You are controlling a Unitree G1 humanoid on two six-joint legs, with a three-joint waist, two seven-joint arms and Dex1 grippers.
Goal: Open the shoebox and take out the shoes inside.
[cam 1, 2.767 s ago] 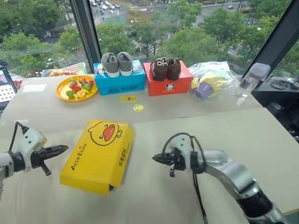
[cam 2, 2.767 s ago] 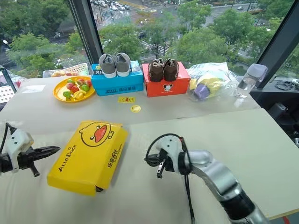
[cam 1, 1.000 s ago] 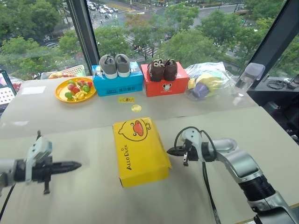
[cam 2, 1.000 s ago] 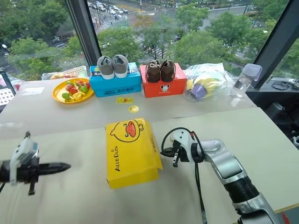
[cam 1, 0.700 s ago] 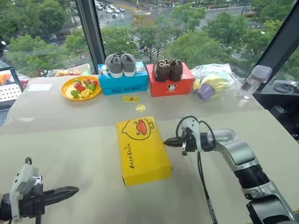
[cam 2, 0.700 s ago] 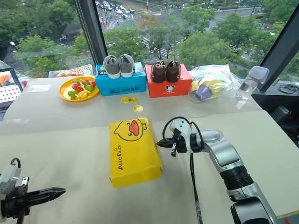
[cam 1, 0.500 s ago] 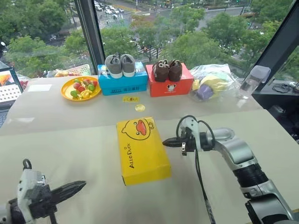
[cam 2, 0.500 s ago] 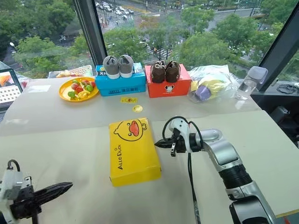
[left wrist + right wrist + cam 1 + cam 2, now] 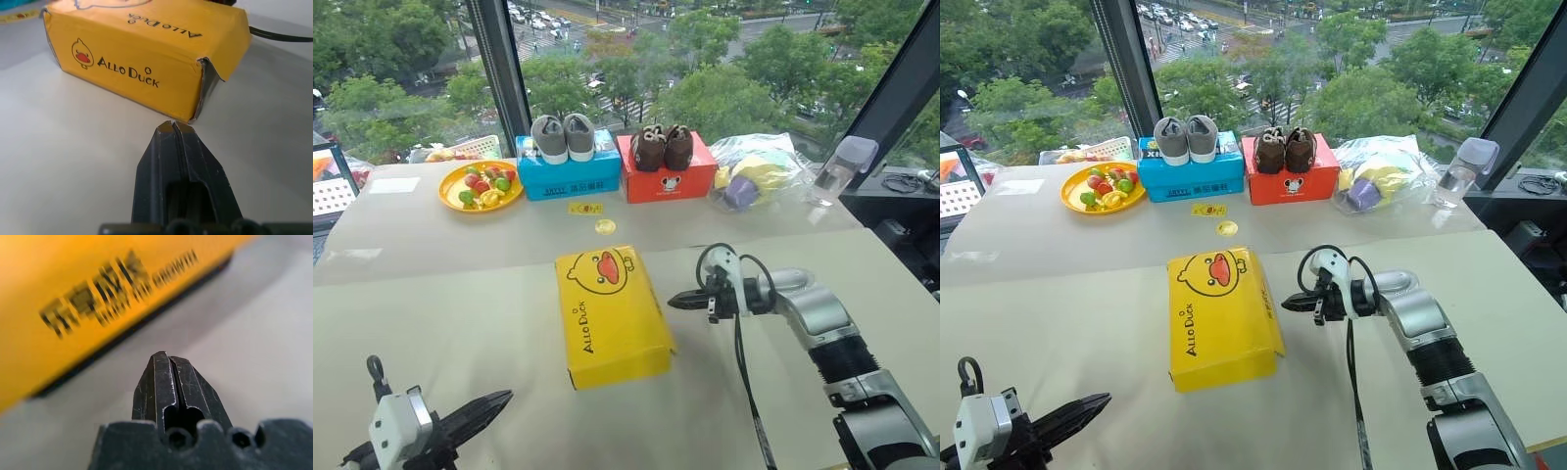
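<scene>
Two grippers, both with fingers pressed together and holding nothing, flank the shoebox point(image 9: 611, 315), which lies lid-on in the middle of the near table point(image 9: 460, 313). The left gripper point(image 9: 480, 416) has dropped low and pulled in toward the box's near-left corner, where the wrist view shows its tips aimed at the lid's corner flap. The right gripper point(image 9: 683, 300) has eased slightly away from the box's right side and now sits just beside it, apart. Compared with the earliest frames, the box has been swung from a slant to lie lengthwise. It looks positioned for lifting the lid; the shoes remain unseen inside.
</scene>
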